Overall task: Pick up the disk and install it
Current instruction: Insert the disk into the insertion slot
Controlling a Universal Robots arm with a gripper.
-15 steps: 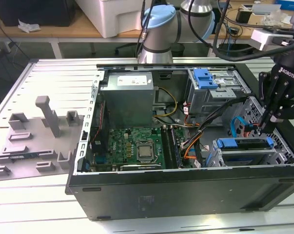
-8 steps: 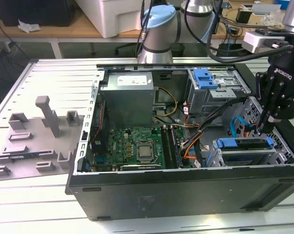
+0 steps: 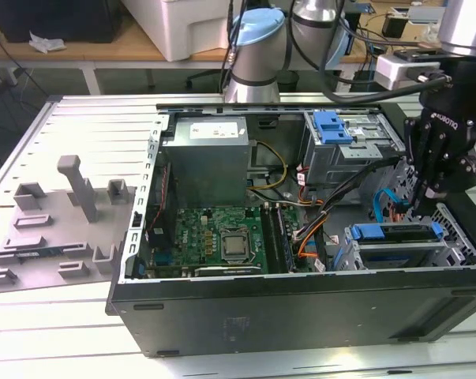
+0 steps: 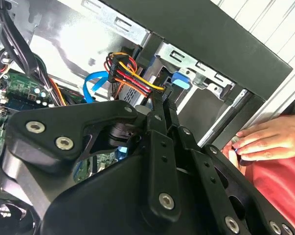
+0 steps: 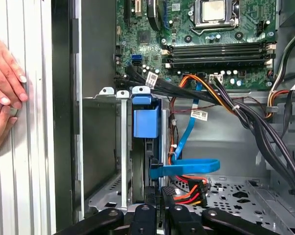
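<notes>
While the fingers [image 4: 162,105] stand drawn tight together inside the open computer case [image 3: 301,308], whether anything is pinched between them cannot be told; in the exterior view they hang just above the drive cage [image 3: 344,253]. The disk [image 3: 395,231] sits in that cage, directly below the fingertips, its blue carrier showing along the edge; in the first wrist view it stands on edge in its slot [image 5: 146,120], just beyond the fingers, and in the second wrist view its blue tab [image 4: 181,81] lies just past their tips. A bundle of red, orange and yellow power wires [image 5: 189,193] ends right beside the fingers; a flat blue data cable [image 5: 186,166] loops close by. Farther off lie the green motherboard [image 3: 222,237], the grey metal box [image 3: 204,158] and a smaller blue bracket [image 3: 332,126]; outside the case wall, well away from the fingers, a person's hand [image 5: 5,78] rests on the ribbed tabletop [image 3: 95,126].
</notes>
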